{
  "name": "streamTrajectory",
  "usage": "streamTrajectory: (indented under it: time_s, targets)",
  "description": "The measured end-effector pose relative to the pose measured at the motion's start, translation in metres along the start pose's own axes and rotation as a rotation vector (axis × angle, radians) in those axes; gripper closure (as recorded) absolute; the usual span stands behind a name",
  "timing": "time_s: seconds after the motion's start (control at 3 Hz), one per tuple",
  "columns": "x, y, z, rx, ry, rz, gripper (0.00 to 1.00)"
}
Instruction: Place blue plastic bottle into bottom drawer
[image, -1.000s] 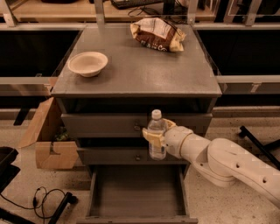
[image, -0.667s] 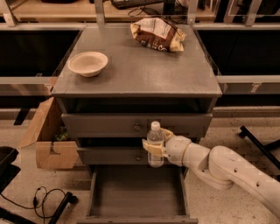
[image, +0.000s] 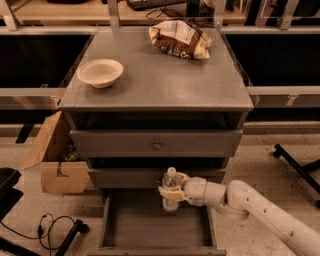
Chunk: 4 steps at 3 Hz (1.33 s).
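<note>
The blue plastic bottle (image: 170, 190) is a small clear bottle with a white cap, held upright. My gripper (image: 171, 192) is shut on the bottle around its middle, reaching in from the right on a white arm (image: 250, 207). The bottle hangs over the back part of the bottom drawer (image: 130, 232), which is pulled open toward the camera with a grey flat floor. The bottle's base is still well above that floor, with its top in front of the middle drawer's face (image: 125, 177).
The grey cabinet top (image: 160, 80) carries a beige bowl (image: 100, 73) and a brown snack bag (image: 180, 40). A cardboard box (image: 55, 160) stands left of the cabinet. Black cables (image: 55, 227) lie on the floor at the left. A black stand leg (image: 300, 167) is at the right.
My gripper has carried the bottle down from the level of the middle drawers to just over the open bottom drawer. The arm has lowered with it.
</note>
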<state>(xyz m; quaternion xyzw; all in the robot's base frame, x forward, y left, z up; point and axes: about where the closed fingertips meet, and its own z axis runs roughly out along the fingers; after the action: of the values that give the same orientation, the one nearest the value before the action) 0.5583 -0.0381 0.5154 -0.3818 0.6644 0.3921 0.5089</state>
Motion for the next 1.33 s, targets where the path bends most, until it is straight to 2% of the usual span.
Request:
streamTrajectory:
  time_s: [0.33,1.0,1.33]
  targets:
    - [0.043,0.015,0.014,-0.121,-0.032,0.028,1.00]
    - [0.048,0.023,0.026,-0.155,-0.055,0.027,1.00]
    - [0.063,0.021,0.069,-0.182,-0.131,-0.024,1.00]
